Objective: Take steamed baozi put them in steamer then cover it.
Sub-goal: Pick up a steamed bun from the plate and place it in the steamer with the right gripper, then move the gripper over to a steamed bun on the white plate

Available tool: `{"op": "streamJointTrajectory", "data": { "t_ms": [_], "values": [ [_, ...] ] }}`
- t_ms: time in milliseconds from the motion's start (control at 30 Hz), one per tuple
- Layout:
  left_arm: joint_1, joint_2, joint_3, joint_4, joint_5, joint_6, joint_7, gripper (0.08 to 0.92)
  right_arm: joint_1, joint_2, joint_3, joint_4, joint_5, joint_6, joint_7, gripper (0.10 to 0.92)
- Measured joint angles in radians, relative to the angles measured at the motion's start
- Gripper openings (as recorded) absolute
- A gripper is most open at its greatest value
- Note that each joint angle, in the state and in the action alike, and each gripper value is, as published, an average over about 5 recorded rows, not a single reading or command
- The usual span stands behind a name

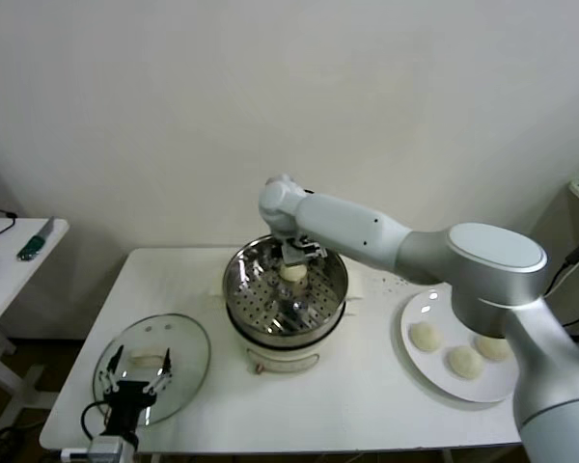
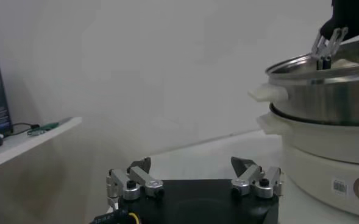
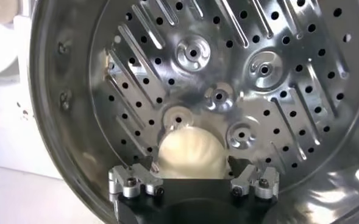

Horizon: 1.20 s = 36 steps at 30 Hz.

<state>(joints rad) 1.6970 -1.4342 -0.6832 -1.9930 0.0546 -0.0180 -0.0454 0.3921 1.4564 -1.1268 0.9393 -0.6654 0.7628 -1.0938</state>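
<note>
Right wrist view showed the right gripper [image 3: 192, 176] spread wide inside the steamer [image 3: 69, 91], 1 baozi [image 3: 190, 155] resting between its fingers on the tray. 3 buns [image 1: 461, 361] waited on the plate [image 1: 417, 311]. Left gripper [image 1: 135, 369], wide, hovered over the glass lid [image 1: 188, 342], not yet placed.

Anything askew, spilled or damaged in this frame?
Nothing stands out. One baozi sits on the steamer tray between the open right gripper fingers; three wait on the plate; the lid lies flat.
</note>
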Motion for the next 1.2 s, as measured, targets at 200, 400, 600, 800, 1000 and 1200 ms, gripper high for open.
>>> {"op": "streamJointTrajectory", "data": {
  "t_ms": [200,400,600,800,1000,1200],
  "values": [
    [0.003,0.001,0.0,0.004,-0.001,-0.006,-0.002,0.823,0.06,-0.053,-0.023,0.059,0.088,-0.051,-0.011,0.823],
    [0.007,0.0,0.005,-0.001,-0.005,-0.012,-0.006,0.823,0.156,-0.147,-0.098,0.146,0.28,-0.198,-0.026,0.823],
    [0.017,0.0,0.007,-0.017,-0.012,-0.013,-0.008,0.823,0.268,-0.276,-0.22,0.236,0.533,-0.404,-0.014,0.823],
    [0.02,0.008,0.013,-0.029,-0.015,-0.013,-0.006,0.823,0.332,-0.421,-0.325,0.306,0.755,-0.609,0.007,0.823],
    [0.008,0.013,0.02,-0.04,-0.019,-0.006,-0.005,0.823,0.343,-0.567,-0.396,0.351,0.885,-0.759,0.019,0.823],
    [0.012,0.008,0.028,-0.063,-0.036,0.012,-0.003,0.823,0.284,-0.688,-0.411,0.36,0.93,-0.855,0.026,0.823]
  ]
}}
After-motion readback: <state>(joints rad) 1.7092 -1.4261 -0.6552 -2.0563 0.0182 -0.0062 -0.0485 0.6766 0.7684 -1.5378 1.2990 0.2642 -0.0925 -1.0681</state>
